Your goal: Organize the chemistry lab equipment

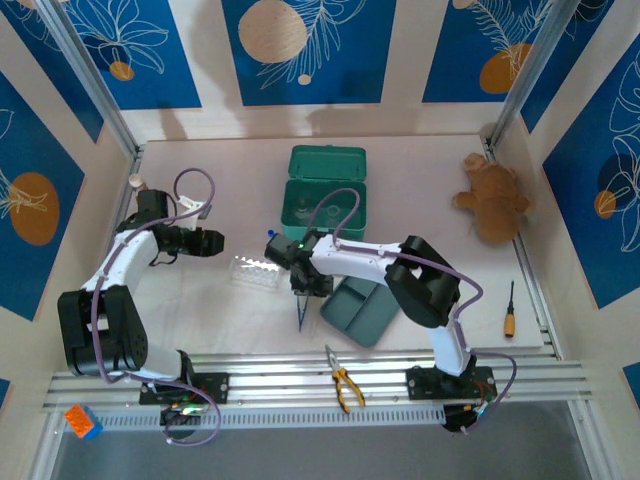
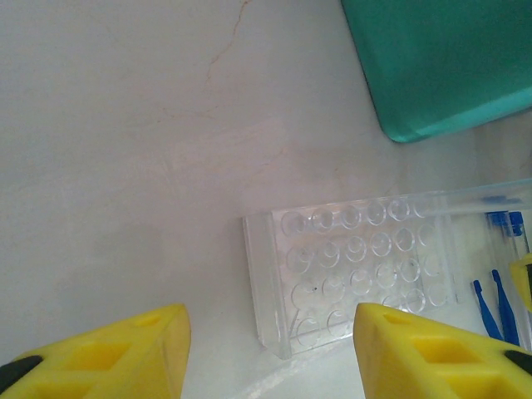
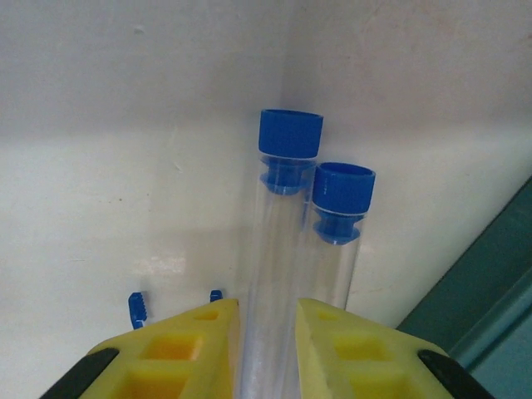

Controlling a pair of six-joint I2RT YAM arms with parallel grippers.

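Observation:
My right gripper (image 3: pixel 268 332) is still part open around a slender clear test tube (image 3: pixel 289 137) with a blue cap, which points away from the fingers over the white table. A second capped tube (image 3: pixel 342 191) lies close beside it and runs behind the right finger; whether it is between the fingers too, I cannot tell. From above, this gripper (image 1: pixel 303 285) sits just right of the clear plastic tube rack (image 1: pixel 255 272). My left gripper (image 1: pixel 207 242) hovers left of the rack, open and holding nothing. In the left wrist view the rack (image 2: pixel 357 266) lies ahead between the yellow fingers (image 2: pixel 158 349), all its holes bare.
An open green box (image 1: pixel 327 190) with glass flasks stands behind the rack. A teal tray (image 1: pixel 365 310) lies to the right of my right gripper. Yellow-handled pliers (image 1: pixel 343 387) rest on the front rail, a plush toy (image 1: pixel 495 200) and a screwdriver (image 1: pixel 510 312) at the right.

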